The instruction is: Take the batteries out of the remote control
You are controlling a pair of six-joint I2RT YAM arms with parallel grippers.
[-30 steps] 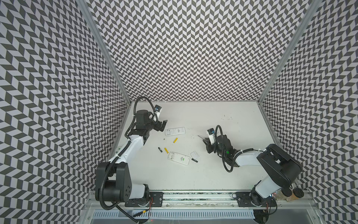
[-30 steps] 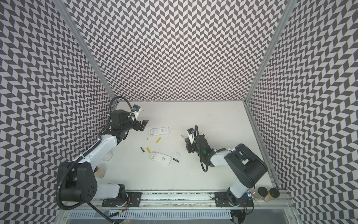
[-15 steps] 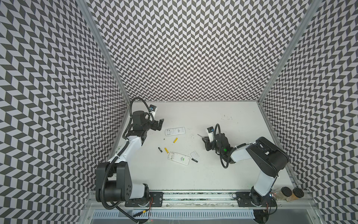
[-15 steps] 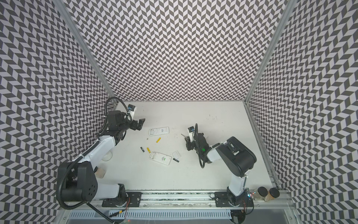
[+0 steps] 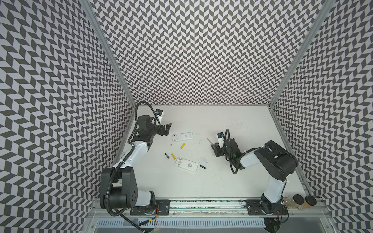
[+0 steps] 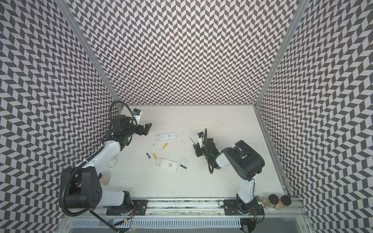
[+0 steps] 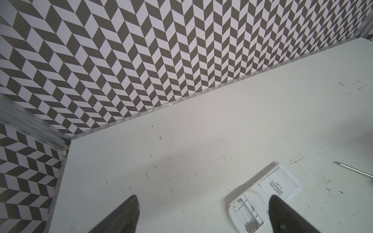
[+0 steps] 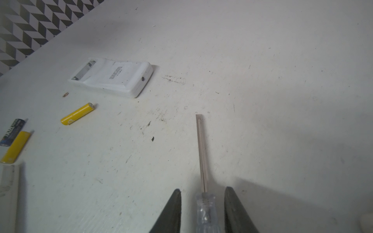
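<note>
Two white remote controls lie back-up with their bays uncovered, one farther back (image 5: 182, 136) (image 6: 166, 136) (image 8: 113, 77) (image 7: 262, 197) and one nearer (image 5: 186, 164) (image 6: 167, 164). The batteries lie loose on the table: a yellow one (image 5: 182, 145) (image 8: 77, 114), another yellow (image 5: 173, 156) (image 8: 16, 146), a black one (image 5: 166, 155) (image 8: 12, 131) and a second black (image 5: 202, 166). My left gripper (image 5: 165, 130) (image 7: 203, 196) hangs open and empty beside the far remote. My right gripper (image 5: 215, 146) (image 8: 202, 189) is open around the clear-handled screwdriver (image 8: 201, 153), with a gap on each side.
A clear battery cover (image 5: 202, 160) lies by the near remote and a tiny screw (image 5: 171, 144) sits near the yellow cells. Two dark-lidded jars (image 5: 298, 199) stand at the front right rail. Patterned walls close in on three sides.
The right jaws have parted from the screwdriver handle, and that arm's elbow has swung back. The left arm has drawn back a little toward the left wall, still open.
</note>
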